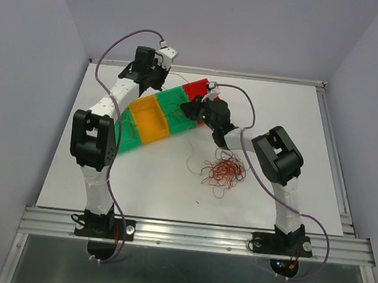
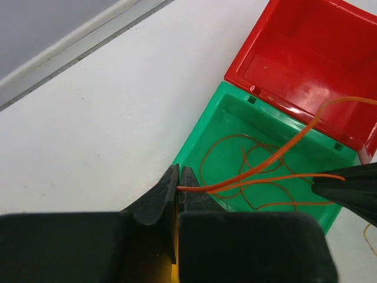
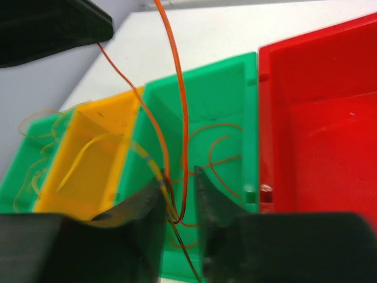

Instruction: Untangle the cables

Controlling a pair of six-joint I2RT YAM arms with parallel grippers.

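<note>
A fist-sized tangle of red, orange and dark cables (image 1: 224, 170) lies on the white table in front of my right arm. My left gripper (image 1: 163, 82) (image 2: 178, 184) is shut on one end of a thin orange cable (image 2: 265, 168). This cable runs over the middle green bin (image 2: 230, 135) to my right gripper (image 1: 194, 109) (image 3: 179, 191). The right jaws stand a little apart, and the orange cable (image 3: 184, 118) loops through the gap with a dark strand. More orange strands lie in the green bin (image 3: 230, 94).
Four bins stand in a diagonal row: red (image 1: 196, 88), green (image 1: 174, 106), yellow (image 1: 149, 118), green (image 1: 127, 136). A yellow strand hangs from my right gripper. A raised rail runs along the table's far edge (image 2: 70, 53).
</note>
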